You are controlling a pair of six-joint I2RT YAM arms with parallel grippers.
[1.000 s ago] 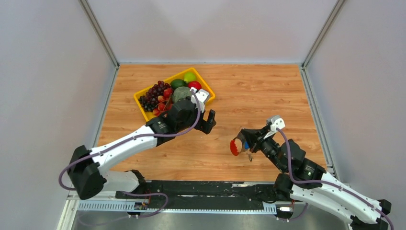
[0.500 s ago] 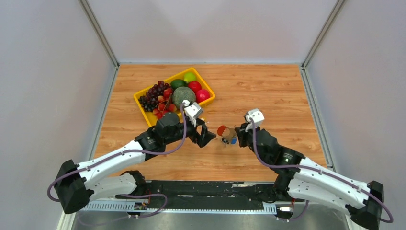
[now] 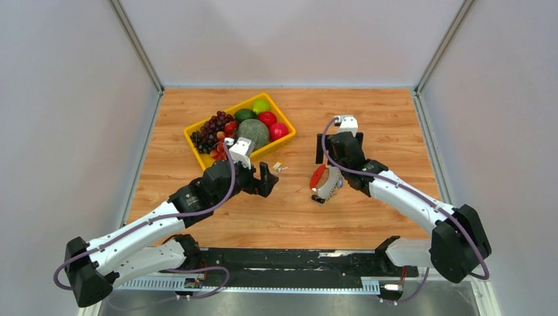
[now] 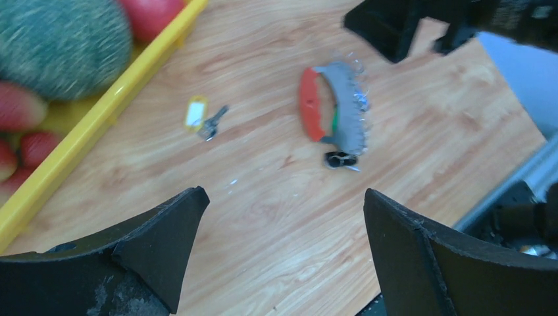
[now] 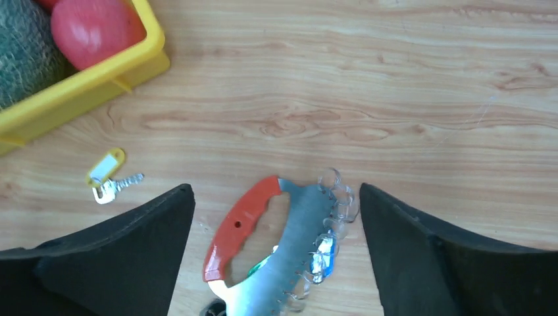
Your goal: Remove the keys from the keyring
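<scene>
Right under the wide-open right claw [image 5: 274, 197] sits the keyring [image 5: 296, 243], flat on the table [image 5: 428, 99], one yellow key [image 5: 108, 174] loose to its left; left claw [image 4: 283, 197] gapes empty too. Next up probably: pin the ring, tug another key

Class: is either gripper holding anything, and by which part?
Nothing is held: left gripper and right gripper are both open, and the keyring lies free on the table.
</scene>
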